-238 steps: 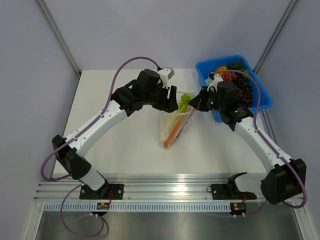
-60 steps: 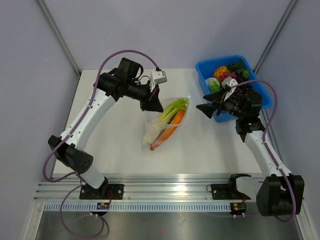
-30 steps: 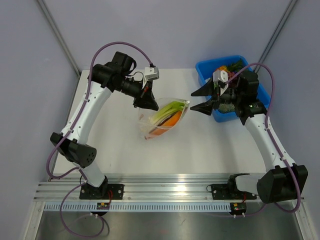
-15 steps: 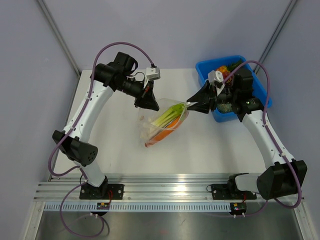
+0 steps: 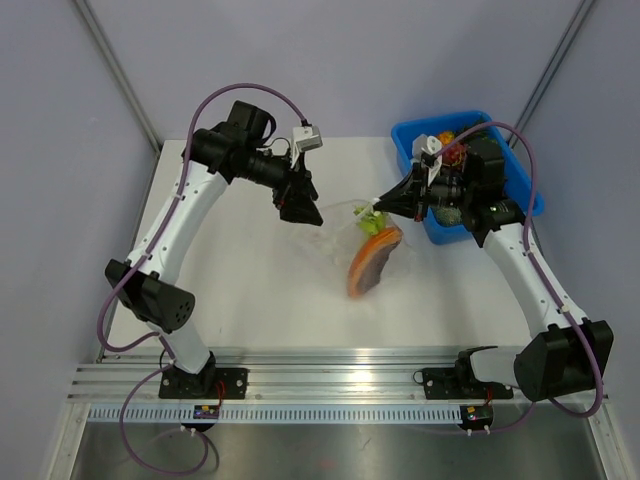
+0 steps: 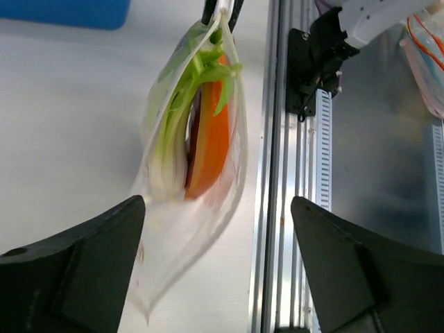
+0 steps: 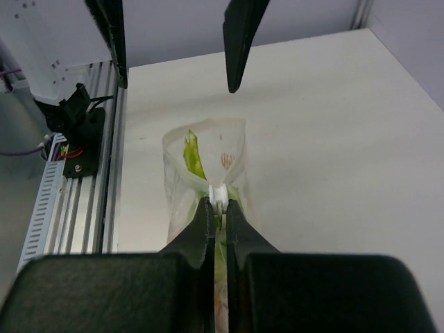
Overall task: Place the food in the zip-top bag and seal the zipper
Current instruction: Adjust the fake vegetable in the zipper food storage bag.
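Observation:
The clear zip-top bag (image 5: 352, 242) hangs off the table from my right gripper (image 5: 381, 203). That gripper is shut on the white zipper (image 7: 219, 192) at the bag's mouth edge. Inside the bag are the food pieces: the orange and dark red one (image 5: 371, 264) and the leek (image 5: 366, 219). In the left wrist view the bag (image 6: 171, 263) dangles with the leek (image 6: 172, 142) beside the orange piece (image 6: 214, 139). My left gripper (image 5: 303, 212) stands open just left of the bag, touching nothing.
A blue bin (image 5: 506, 128) with grapes and other produce stands at the back right, right behind my right wrist. The aluminium rail (image 5: 340, 375) runs along the table's near edge. White table surface lies below the hanging bag.
My left gripper opened and let go of the bag. My right gripper closed on the zipper at the bag's mouth. The bag swung right and now hangs from the right gripper alone.

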Available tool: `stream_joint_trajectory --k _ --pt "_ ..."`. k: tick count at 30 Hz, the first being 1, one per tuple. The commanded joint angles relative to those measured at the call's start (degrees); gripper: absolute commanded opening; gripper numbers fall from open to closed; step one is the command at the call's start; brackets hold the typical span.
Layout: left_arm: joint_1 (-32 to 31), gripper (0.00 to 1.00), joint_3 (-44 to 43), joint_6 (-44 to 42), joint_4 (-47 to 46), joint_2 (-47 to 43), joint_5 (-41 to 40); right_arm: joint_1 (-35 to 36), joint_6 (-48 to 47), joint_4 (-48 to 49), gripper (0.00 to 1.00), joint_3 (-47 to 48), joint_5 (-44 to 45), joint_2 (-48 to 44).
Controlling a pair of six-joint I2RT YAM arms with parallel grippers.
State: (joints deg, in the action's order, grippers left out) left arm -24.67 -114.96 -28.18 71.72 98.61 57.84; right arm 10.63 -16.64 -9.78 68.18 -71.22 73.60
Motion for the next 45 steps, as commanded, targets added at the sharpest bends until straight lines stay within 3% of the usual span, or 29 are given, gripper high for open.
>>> stream_joint_trajectory --k 1,4,7,10,13,16,20,23,30,34,40,45 --pt "0.50 0.92 0.61 9.26 -10.18 -4.64 -5.53 0.44 8.11 4.51 0.00 -0.59 8.55 -1.62" --pt "-0.55 0.84 1.57 16.91 -16.86 -5.79 -9.50 1.58 11.89 7.22 0.00 -2.43 10.83 -1.27" --pt "-4.23 0.67 8.57 28.16 -31.07 -7.37 -13.44 2.63 12.07 11.25 0.00 -5.51 11.54 -1.71" --pt "-8.02 0.61 12.98 38.34 -41.88 -7.90 -21.78 2.99 12.25 12.51 0.00 -7.45 12.16 -2.50" --pt "-8.47 0.59 16.07 45.64 -48.75 -7.82 -23.04 3.08 11.73 11.46 0.00 -7.80 11.98 -2.94" --pt "-8.82 0.58 19.32 50.57 -53.42 -8.26 -25.66 3.16 11.55 11.10 0.00 -7.98 11.72 -3.20" --pt "-9.00 0.42 20.82 54.28 -54.23 -6.76 -26.91 3.25 11.72 11.19 0.00 -8.24 11.37 -3.29" --pt "-9.00 0.39 23.98 56.65 -57.39 -7.29 -26.73 3.34 11.64 11.01 0.00 -8.59 11.37 -3.47" --pt "-9.08 0.38 26.97 58.07 -58.89 -7.99 -24.62 3.34 11.63 10.84 0.00 -8.51 11.19 -3.38" --pt "-9.00 0.49 31.01 59.38 -61.25 -10.80 -24.62 3.25 11.11 10.22 0.00 -8.50 11.45 -3.64" --pt "-9.08 0.47 36.73 62.37 -65.04 -15.11 -27.34 3.25 10.67 10.13 0.00 -8.50 11.37 -3.82" --pt "-9.08 0.45 38.48 64.83 -66.79 -15.81 -24.80 3.34 10.93 10.04 0.00 -8.51 11.46 -3.73"
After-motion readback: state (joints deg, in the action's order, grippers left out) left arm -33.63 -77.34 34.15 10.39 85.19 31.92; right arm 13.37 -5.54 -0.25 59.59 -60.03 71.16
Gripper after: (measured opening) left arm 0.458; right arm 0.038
